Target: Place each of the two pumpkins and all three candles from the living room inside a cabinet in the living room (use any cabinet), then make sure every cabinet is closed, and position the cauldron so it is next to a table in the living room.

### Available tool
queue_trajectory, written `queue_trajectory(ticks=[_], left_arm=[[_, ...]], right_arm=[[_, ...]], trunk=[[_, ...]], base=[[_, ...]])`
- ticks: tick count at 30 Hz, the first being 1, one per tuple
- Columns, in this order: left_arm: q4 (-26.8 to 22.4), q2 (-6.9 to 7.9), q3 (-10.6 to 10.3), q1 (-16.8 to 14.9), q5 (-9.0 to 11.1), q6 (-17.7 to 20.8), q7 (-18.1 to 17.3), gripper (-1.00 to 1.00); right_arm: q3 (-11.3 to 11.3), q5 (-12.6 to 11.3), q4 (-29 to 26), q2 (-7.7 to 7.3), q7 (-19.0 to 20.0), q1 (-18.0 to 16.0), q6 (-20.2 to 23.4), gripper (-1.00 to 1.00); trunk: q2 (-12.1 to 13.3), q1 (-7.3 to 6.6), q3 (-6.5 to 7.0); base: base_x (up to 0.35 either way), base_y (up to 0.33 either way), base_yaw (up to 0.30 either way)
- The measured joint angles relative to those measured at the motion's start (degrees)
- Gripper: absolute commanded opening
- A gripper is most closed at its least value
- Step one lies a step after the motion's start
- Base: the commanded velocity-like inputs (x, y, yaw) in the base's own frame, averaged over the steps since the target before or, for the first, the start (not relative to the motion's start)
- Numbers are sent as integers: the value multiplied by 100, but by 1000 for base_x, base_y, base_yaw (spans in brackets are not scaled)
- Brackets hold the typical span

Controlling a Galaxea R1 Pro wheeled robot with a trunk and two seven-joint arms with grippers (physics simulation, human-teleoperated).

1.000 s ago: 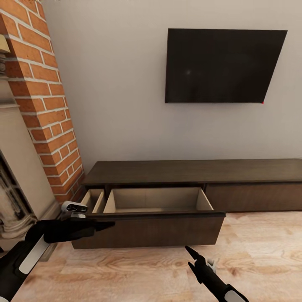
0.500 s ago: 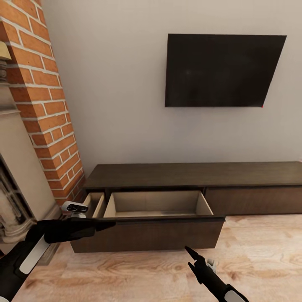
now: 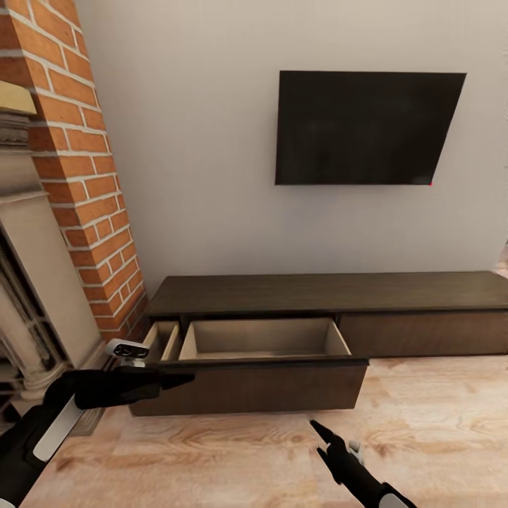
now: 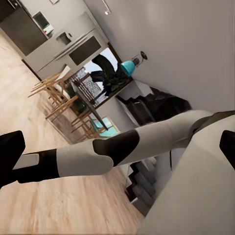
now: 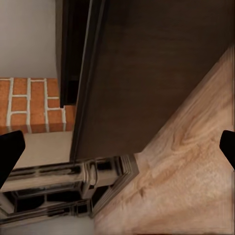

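- The cabinet [image 3: 331,310] runs along the wall under the TV [image 3: 363,128], its left drawer [image 3: 261,353] pulled out, inside bare and pale.
- Brick fireplace [image 3: 77,176] stands just left of it; open wood floor [image 3: 437,423] lies in front.
- Left gripper [image 3: 180,379] hovers at the drawer's front left corner; fingers are wide apart, holding nothing.
- Right gripper [image 3: 321,437] hangs over the floor, fingers apart and empty.

Dark brown cabinet [image 3: 324,293] with a pale beige inside. Red brick wall [image 3: 85,183] at nine o'clock. Black TV [image 3: 363,127]. Light wood floor [image 3: 437,423].
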Motion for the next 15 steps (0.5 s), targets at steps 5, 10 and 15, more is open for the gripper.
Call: queue_trajectory(ticks=[5,10,15], left_arm=[[1,-3,3,-4,-8,0,0,100],[1,-8,7,-6,-8,-6,-1,100],[1,-10,8,-6,-14,-8,-1,100]], right_arm=[[3,4,3,-5,43,1,-183,100],[4,4,3,-6,57,1,-231,100],[5,4,6,-6,59,1,-254,100]], trunk=[[201,-110,70],[401,-220,130],[602,-330,188]], base=[[-337,0,-159],[-338,0,-201],[-321,0,-208]])
